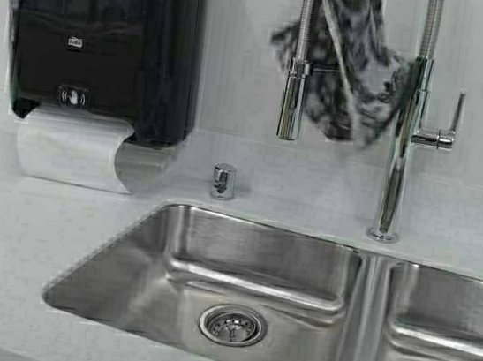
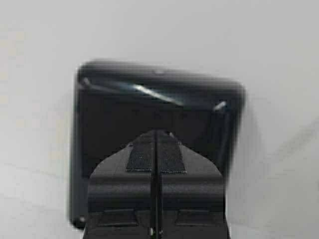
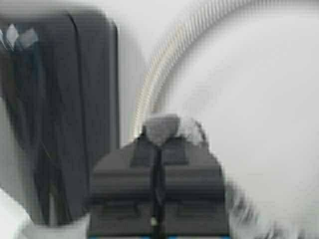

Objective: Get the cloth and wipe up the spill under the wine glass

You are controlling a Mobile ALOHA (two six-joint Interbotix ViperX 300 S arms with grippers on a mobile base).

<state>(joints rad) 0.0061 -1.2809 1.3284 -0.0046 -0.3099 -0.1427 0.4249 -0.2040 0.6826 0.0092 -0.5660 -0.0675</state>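
Note:
The cloth (image 1: 356,67), dark with a white floral pattern, hangs in the air between the faucet hose and the faucet column, its top running out of the high view. In the right wrist view my right gripper (image 3: 158,144) is shut on a grey fold of the cloth (image 3: 162,128), and more patterned fabric trails beside it. My left gripper (image 2: 156,137) is shut on nothing and points at the black paper towel dispenser (image 2: 154,104). Neither gripper shows in the high view. The wine glass and the spill are out of view.
A black dispenser (image 1: 101,33) with white paper towel (image 1: 67,149) hangs on the wall at left. A chrome faucet (image 1: 401,148) with a spray hose (image 1: 295,81) stands behind a double steel sink (image 1: 239,269). A small steel knob (image 1: 223,181) sits on the counter.

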